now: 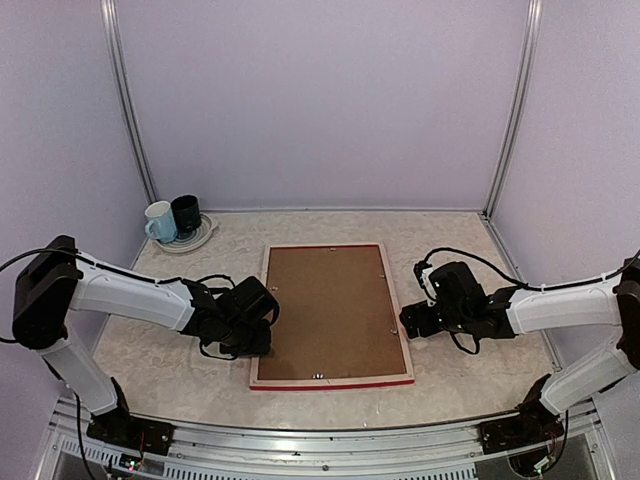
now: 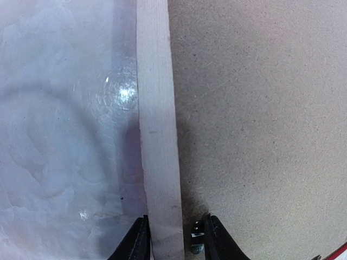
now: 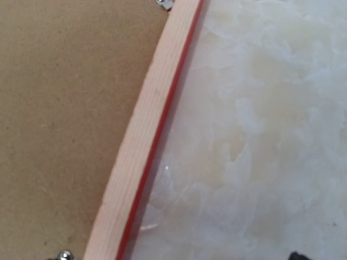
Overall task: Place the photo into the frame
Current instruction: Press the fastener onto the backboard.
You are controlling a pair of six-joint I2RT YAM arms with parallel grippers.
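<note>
The frame (image 1: 340, 378) lies face down in the middle of the table, pale wood back up, with a red edge showing along its near side. A brown backing board (image 1: 328, 310) fills it. The photo is hidden. My left gripper (image 1: 258, 345) stands over the frame's left rail (image 2: 157, 135). It is partly open, closing, and straddles that rail (image 2: 173, 227): one finger is against the rail's outer side, the other is over the board beside a metal clip (image 2: 196, 241). My right gripper (image 1: 408, 322) hangs open just outside the frame's right rail (image 3: 143, 135), holding nothing.
A light blue mug (image 1: 160, 222) and a dark mug (image 1: 186, 215) stand on a plate (image 1: 200, 240) in the back left corner. Pale walls with metal posts close in the table on three sides. Small metal clips (image 3: 165, 4) sit along the board's edge.
</note>
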